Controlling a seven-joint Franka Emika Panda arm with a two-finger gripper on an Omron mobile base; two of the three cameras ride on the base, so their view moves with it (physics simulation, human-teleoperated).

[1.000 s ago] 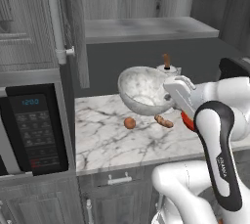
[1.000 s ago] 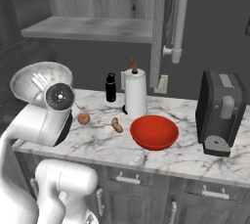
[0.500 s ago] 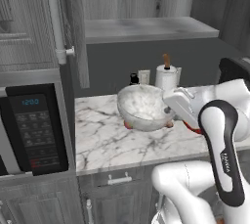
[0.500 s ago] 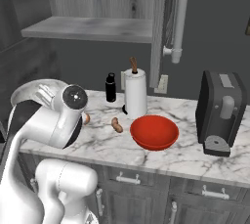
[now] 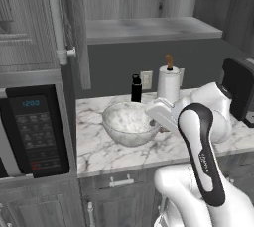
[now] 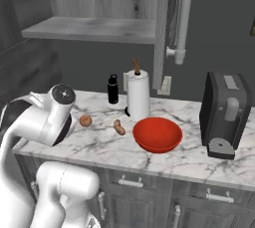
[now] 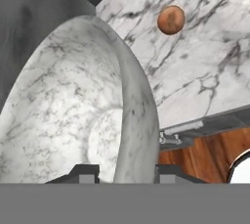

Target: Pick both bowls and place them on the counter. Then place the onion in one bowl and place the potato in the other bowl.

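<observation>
Marble bowl (image 5: 130, 123) low over the counter (image 5: 101, 149), rim clamped between the fingers (image 7: 84, 173), onion (image 6: 85, 120), potato (image 6: 119, 127), red bowl (image 6: 157, 134) beside it

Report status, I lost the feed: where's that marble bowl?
Gripper shut on the rim of the deep white-grey marble-patterned bowl, low over the white marble counter. Glossy red bowl already down. Round orange-brown onion close by.
</observation>
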